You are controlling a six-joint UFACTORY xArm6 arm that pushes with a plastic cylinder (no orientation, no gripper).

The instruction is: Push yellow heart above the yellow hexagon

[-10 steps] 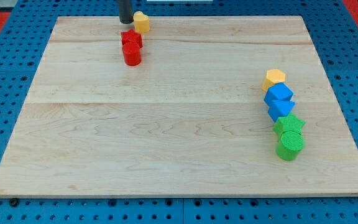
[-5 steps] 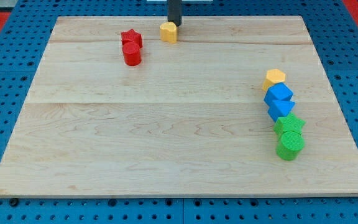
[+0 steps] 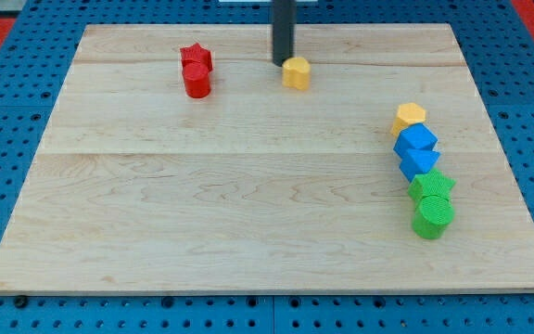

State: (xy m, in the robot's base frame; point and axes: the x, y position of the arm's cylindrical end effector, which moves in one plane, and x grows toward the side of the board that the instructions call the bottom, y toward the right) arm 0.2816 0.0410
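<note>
The yellow heart (image 3: 296, 72) lies near the view's top, a little right of centre. My tip (image 3: 282, 63) is right against its upper left side. The yellow hexagon (image 3: 410, 118) sits at the view's right, at the top of a column of blocks. It lies well to the right of the heart and lower in the view.
Below the hexagon stand a blue cube (image 3: 416, 141), a second blue block (image 3: 419, 164), a green star (image 3: 431, 187) and a green cylinder (image 3: 432, 218). A red star (image 3: 196, 59) and a red cylinder (image 3: 197, 83) sit at the upper left. The wooden board (image 3: 248, 204) rests on a blue pegboard.
My tip has moved right and slightly down, pushing the yellow heart from beside the red star toward the board's middle top. The other blocks have not moved.
</note>
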